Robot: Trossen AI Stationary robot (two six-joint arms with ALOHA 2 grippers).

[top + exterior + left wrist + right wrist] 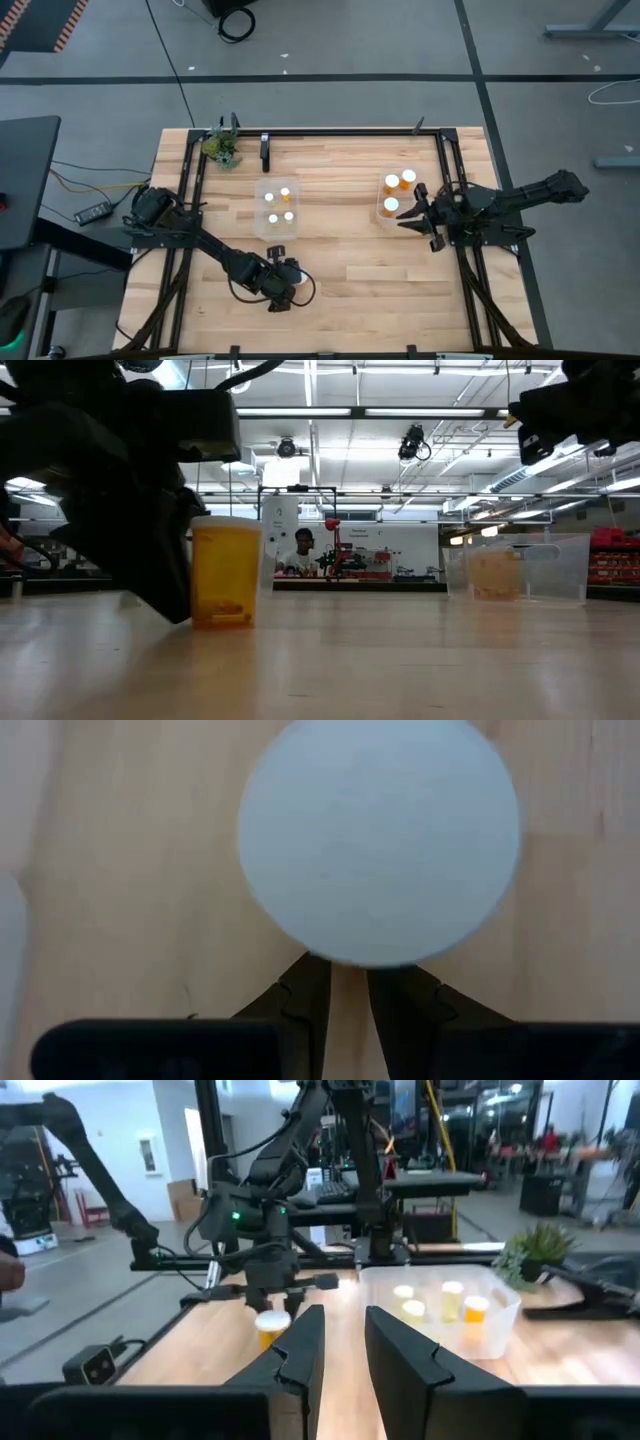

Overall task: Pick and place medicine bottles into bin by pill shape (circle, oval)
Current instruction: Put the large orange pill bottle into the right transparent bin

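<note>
From above, the left gripper [284, 281] hangs over a lone medicine bottle [277, 252] near the table's front, while the right gripper [414, 212] waits slightly open beside its tub [384, 214]. Low view shows the bottle's amber body [224, 575] standing upright just beside the dark fingers [150, 575]. On the left wrist cam its white cap [379, 837] sits just past the fingertips [305, 995], which look narrow and hold nothing, probably lining up a grab.

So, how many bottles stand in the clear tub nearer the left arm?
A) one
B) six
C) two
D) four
D: the high view shows four white-capped bottles inside the clear tub on the left arm's side of the table.
</note>
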